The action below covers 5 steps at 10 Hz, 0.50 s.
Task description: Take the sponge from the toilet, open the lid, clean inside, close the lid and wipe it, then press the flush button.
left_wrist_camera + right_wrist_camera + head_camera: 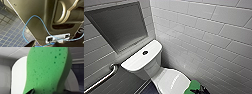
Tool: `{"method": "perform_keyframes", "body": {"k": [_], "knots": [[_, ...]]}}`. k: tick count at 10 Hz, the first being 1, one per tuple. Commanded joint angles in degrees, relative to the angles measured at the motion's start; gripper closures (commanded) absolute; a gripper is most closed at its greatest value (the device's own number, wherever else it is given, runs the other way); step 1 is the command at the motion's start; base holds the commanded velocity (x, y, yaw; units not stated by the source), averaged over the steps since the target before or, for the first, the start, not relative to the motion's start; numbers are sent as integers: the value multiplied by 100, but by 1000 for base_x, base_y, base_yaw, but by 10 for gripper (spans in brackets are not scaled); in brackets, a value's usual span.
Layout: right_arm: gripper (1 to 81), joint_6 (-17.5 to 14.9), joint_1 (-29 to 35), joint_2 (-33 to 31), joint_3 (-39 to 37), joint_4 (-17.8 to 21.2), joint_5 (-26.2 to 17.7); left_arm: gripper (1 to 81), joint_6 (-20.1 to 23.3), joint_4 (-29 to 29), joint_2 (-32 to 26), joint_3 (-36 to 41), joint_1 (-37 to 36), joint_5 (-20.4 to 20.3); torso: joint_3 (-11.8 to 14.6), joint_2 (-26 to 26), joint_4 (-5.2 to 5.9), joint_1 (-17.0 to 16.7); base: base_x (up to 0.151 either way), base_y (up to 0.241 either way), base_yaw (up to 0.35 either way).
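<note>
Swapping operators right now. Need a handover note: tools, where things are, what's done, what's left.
Right tool: shut on the sponge, at the front right edge of the lid.
Left tool: beside the robot's body, above the tiled floor; cannot tell whether it is open or shut.
Toilet: lid down; flush button on the tank top, nothing near it.
Done: sponge picked up.
Left: cannot tell whether the inside has been cleaned, so check that. The lid wipe and the flush probably still remain.
</note>
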Motion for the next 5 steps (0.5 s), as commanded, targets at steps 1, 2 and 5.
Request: {"method": "perform_keyframes", "body": {"k": [1, 2, 5], "knots": [[10, -13, 622, 121, -477, -82, -72, 10, -10, -47, -49, 37, 212, 477, 0, 0, 0, 0, 0, 0, 0], [10, -21, 647, 217, -626, -179, -72, 10, -10, -47, -49, 37, 212, 477, 0, 0, 0, 0, 0, 0, 0], [10, -13, 709, 315, -654, -355, -37, 10, -36, -47, -57, 37, 212, 477, 0, 0, 0, 0, 0, 0, 0]]}}
